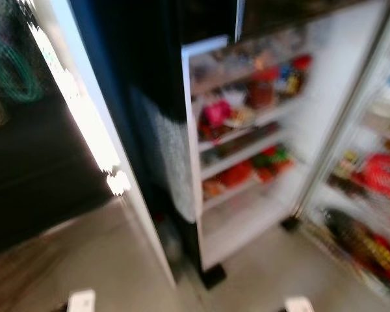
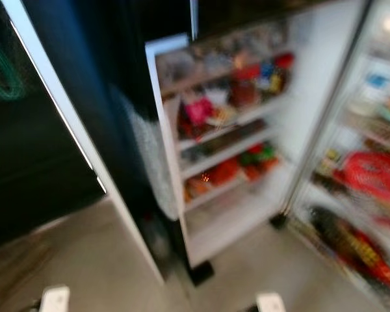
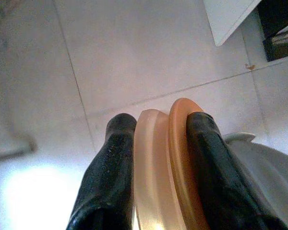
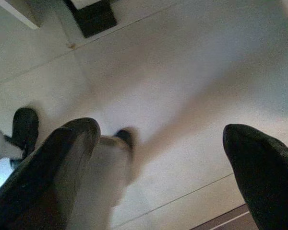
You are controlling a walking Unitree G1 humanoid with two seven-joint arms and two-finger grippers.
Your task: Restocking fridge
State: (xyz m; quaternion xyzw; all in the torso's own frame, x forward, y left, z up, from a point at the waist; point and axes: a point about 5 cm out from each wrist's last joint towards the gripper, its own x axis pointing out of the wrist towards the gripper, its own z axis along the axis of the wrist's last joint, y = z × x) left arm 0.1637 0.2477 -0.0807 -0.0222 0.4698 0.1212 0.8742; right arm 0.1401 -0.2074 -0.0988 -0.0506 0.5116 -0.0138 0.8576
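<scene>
You are looking at a blurred open fridge (image 1: pixel 247 149), its shelves crowded with red and green packages, its door (image 2: pixel 370 195) standing open to the right. Your left end effector (image 3: pixel 156 139) is hanging over the tiled floor (image 3: pixel 134 57), its fingers clamped on a pale and orange round object (image 3: pixel 168 163) sitting between them. Your right end effector (image 4: pixel 158 143) is pointing at the floor with its fingers (image 4: pixel 62 158) spread wide apart, gripping nothing.
</scene>
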